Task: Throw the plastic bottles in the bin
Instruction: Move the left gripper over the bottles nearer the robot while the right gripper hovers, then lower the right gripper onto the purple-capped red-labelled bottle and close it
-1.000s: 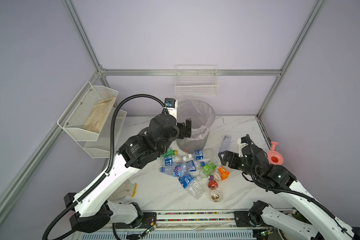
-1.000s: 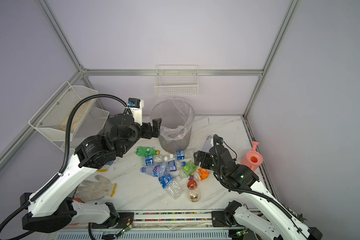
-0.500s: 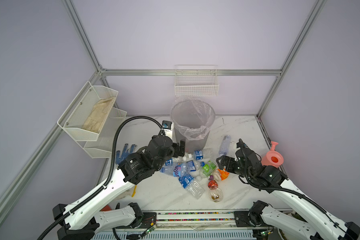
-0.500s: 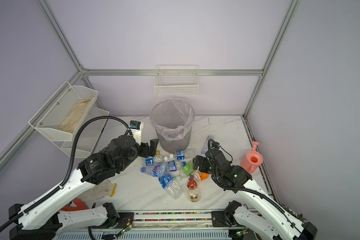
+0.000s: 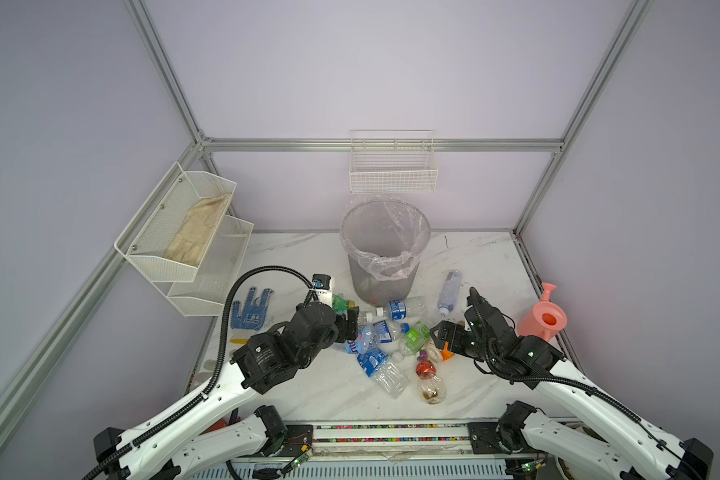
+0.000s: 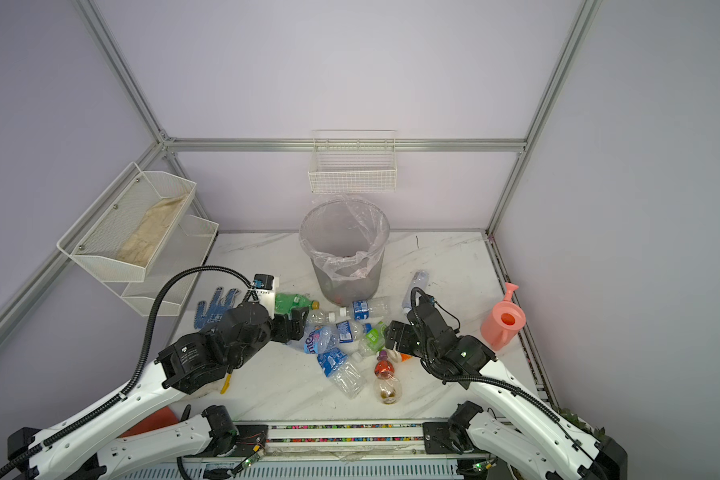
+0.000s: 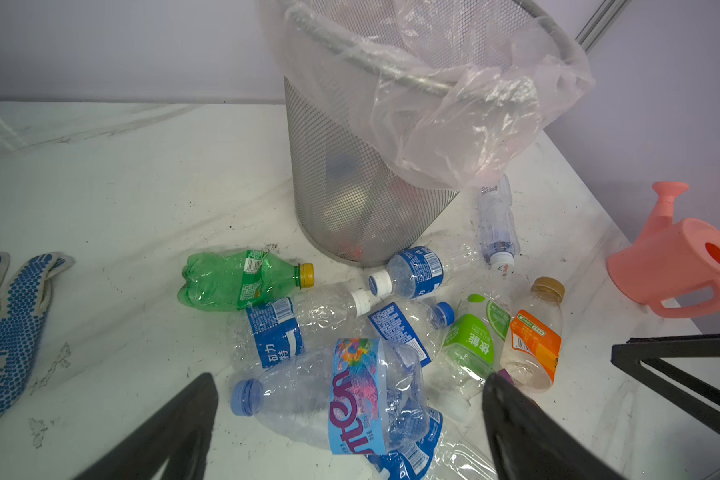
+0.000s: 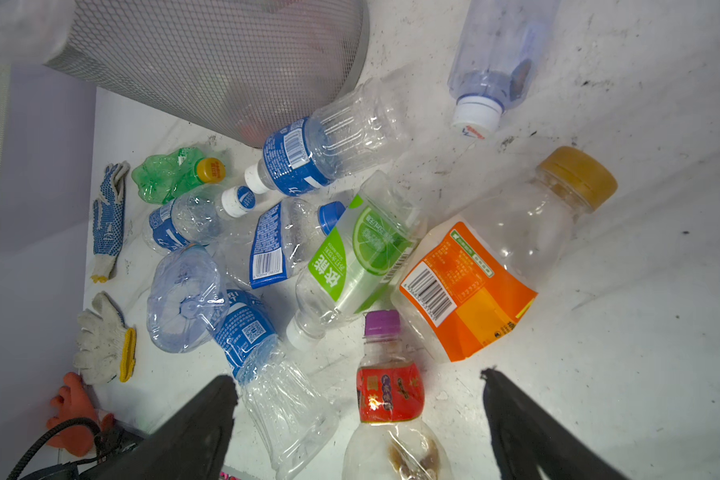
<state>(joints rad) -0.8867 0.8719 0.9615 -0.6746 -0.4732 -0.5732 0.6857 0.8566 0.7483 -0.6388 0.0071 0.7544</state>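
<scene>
Left gripper (image 7: 350,380) and right gripper (image 8: 358,378) gape wide, empty, by the plastic bottles (image 5: 396,310)

Glossy plastic bottles (image 7: 350,395); the bin (image 7: 341,174) seems metal mesh.

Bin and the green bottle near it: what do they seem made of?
Bin: probably grey metal mesh, see-through fine grid, matte; its liner bag is thin, glossy, wrinkled clear plastic. Green bottle: translucent glossy plastic, dented and crumpled, yellow cap.
</scene>
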